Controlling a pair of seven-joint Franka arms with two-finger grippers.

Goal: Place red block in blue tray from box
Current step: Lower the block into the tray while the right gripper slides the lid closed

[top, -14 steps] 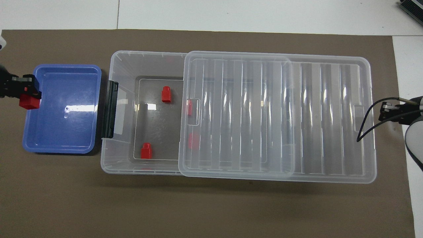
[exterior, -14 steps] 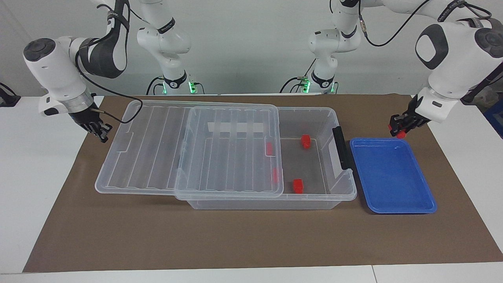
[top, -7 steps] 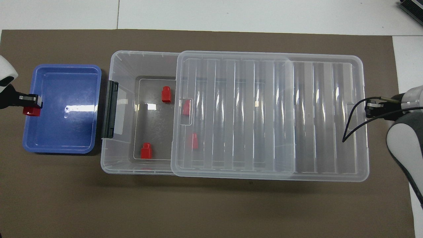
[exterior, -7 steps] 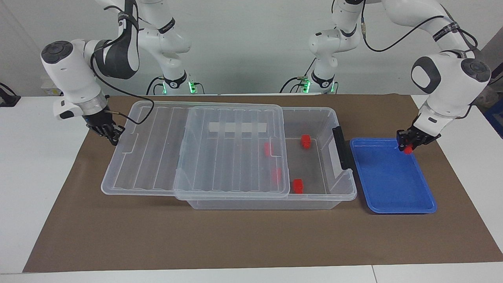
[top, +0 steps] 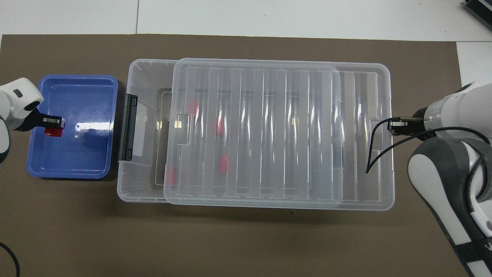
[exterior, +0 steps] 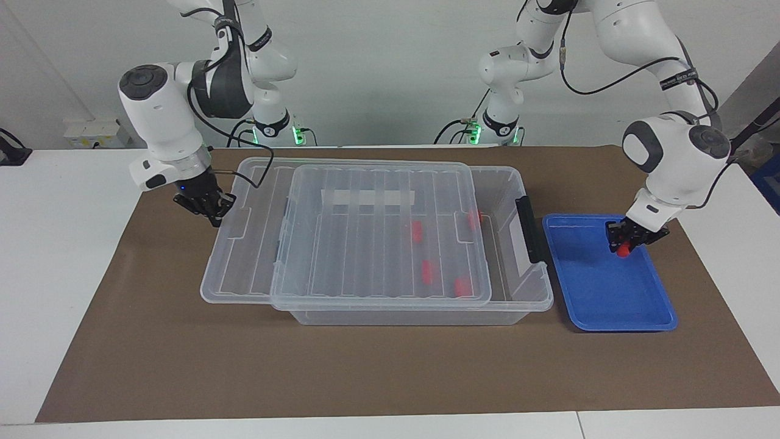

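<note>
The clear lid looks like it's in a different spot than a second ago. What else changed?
The right gripper pushed the lid along the box toward the blue tray, covering four red blocks inside. The left gripper carried its red block from the rim to over the tray. Box and tray stayed put.

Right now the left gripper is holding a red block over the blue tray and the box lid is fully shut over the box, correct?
Not quite. The left gripper does hold the red block over the blue tray, but the lid is not fully shut: the overhead view shows the box uncovered at its latch end.
</note>
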